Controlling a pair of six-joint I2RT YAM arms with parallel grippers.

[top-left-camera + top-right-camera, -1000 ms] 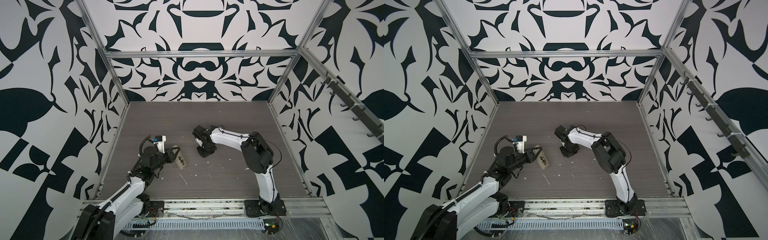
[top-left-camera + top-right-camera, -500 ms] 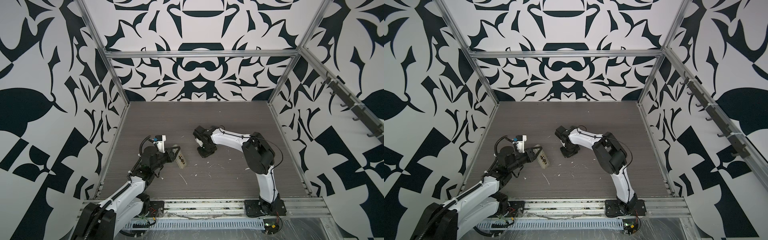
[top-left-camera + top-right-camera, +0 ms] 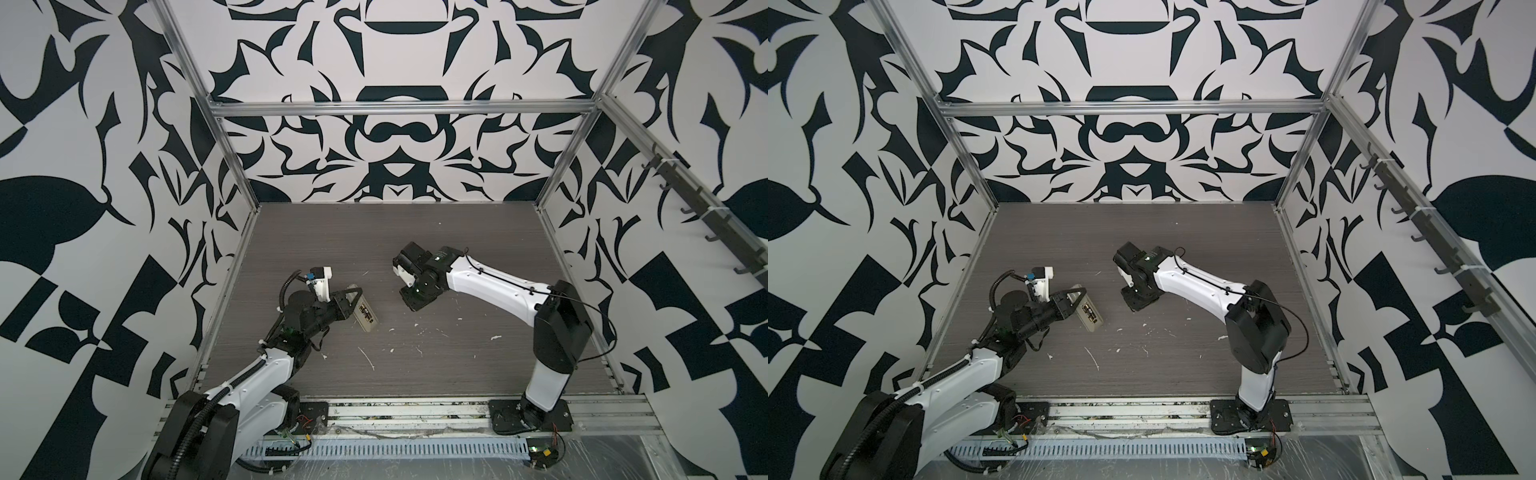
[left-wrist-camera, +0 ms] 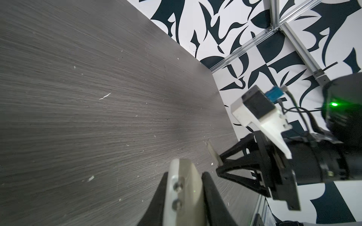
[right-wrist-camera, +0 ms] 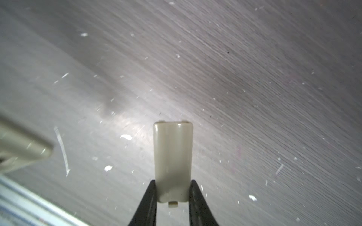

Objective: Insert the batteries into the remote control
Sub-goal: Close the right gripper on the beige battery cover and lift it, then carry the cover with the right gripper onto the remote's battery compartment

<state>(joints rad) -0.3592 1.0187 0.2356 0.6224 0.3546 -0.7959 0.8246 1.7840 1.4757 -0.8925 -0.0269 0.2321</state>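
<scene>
My left fingers [image 4: 156,199] are clamped on the remote control [image 3: 362,308], pinching it across its width near one end. In both top views it sits left of the middle of the bench [image 3: 415,232], tilted, with its beige back turned up toward the camera. I cannot tell whether its low end touches the bench. The open recess looks dark with gold-brown flecks. I take these to be the batteries [image 3: 365,313] already seated, though they are too small for me to be sure.

My right fingers [image 5: 143,207] are clamped on the small beige cover [image 5: 173,156]. They grip its two long sides near the latch end, so most of the cover sticks straight out past the tips.

The next move turns on how the cover lies relative to the recess. From the right fingers, the remote lies toward the left arm, near but clearly apart. In the right wrist view only a blurred corner of it shows at the edge, well off the cover's line. The remote's long axis looks to run roughly across the cover's long axis rather than along it.

I judge the cover has to be turned until the two axes agree, then carried across and slid on. That job falls to the right arm, while the left only holds steady. White scraps [image 3: 368,359] litter the bench between the arms.
</scene>
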